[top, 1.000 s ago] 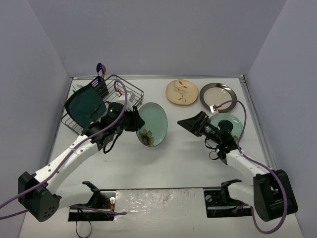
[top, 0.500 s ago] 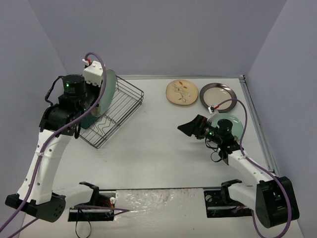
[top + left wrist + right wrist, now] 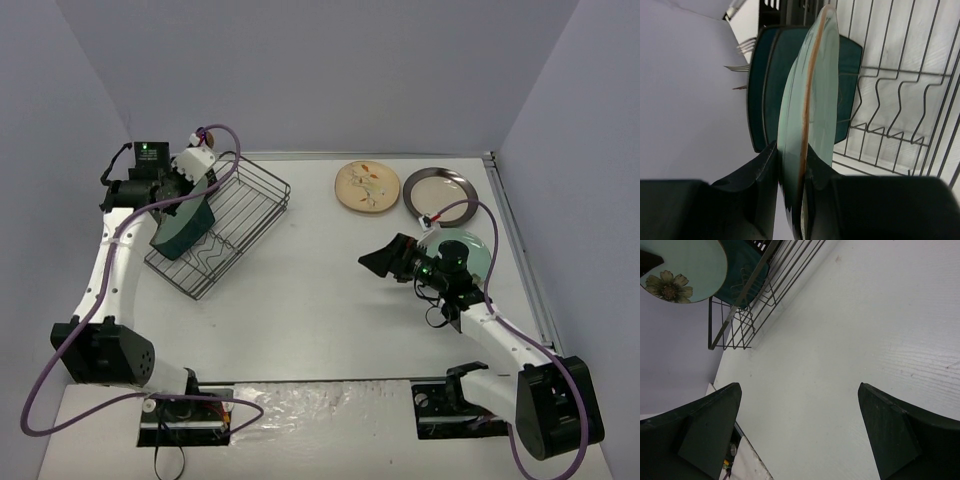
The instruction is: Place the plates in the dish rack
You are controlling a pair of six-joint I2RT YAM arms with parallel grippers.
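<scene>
Top view, left gripper (image 3: 198,176): it hangs over the far-left corner of the dish rack (image 3: 255,205), closed on the flowered mint plate (image 3: 816,95), which is edge-on here and hard to make out.
Top view, rack content: the teal square plates (image 3: 183,228) lean at the left end.
Top view, plates waiting: the cream floral plate (image 3: 367,186) and the beige dark-rimmed plate (image 3: 441,189) lie at the far side, well apart from the rack; the other mint plate (image 3: 472,252) lies partly under the right arm.
Top view, right gripper (image 3: 378,260): jaws spread, nothing between them, above the bare table (image 3: 330,300).
Left wrist view, grip: both fingers (image 3: 757,172) pinch the rim; the plate stands almost upright.
Left wrist view, position: just beside the teal plates, above the wavy dividers (image 3: 890,105); whether its lower edge sits in a slot, I cannot tell.
Left wrist view, advice: lower it straight, parallel to the teal plates, and release only when the wire carries it.
Right wrist view: jaws wide apart and empty; the flowered plate shows far off, above the rack.
</scene>
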